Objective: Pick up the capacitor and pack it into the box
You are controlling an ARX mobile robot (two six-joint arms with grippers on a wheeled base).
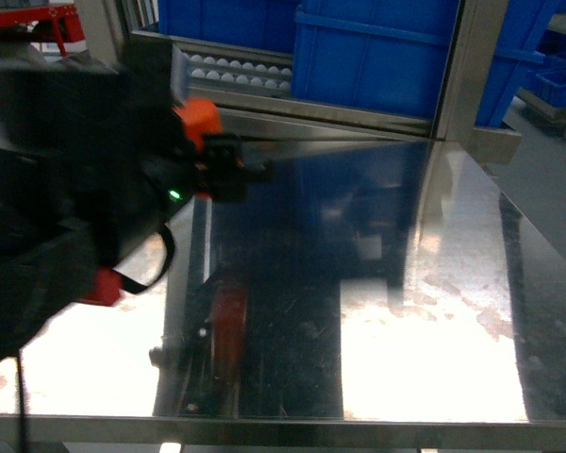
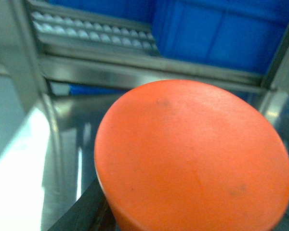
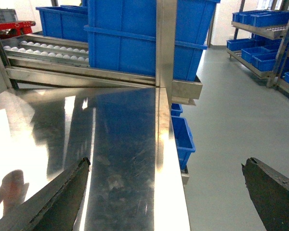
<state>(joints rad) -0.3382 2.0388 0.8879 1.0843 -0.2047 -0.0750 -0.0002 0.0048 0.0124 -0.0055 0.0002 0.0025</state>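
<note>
- The task calls for a capacitor and a box; the capacitor is likely the orange round thing at the left gripper, but no box to pack into shows in any view, so where the box lies cannot be told from here.
- What does show is a bare steel table [image 1: 434, 311], glaring with reflections, a roller rack [image 1: 231, 71] behind it, and blue bins [image 1: 377, 52] on the shelf above.
- Left arm [image 1: 66, 189] fills the left of the head view as a dark, blurred mass; its gripper is not clearly shown, but it seems closed on the orange thing.
- Left wrist view is mostly blocked by an orange disc [image 2: 192, 159], smooth and round, very close to the lens; it is held in the left gripper and is likely the capacitor.
- Right gripper [image 3: 168, 192] stands wide open and holds nothing: its two dark fingers [image 3: 58, 202] sit at the bottom corners of the right wrist view, one over the table edge, the other over the grey floor [image 3: 231, 120].
- As a judgement only: a capacitor is likely small, light and rigid, with a smooth can that may slip and thin leads that bend, so a gentle pinch across the body, not the leads, seems best.
- A plastic tub would be light and slightly flexible; it could slide on this slick steel if nudged.
- No brand, label or writing can be read in any view.
</note>
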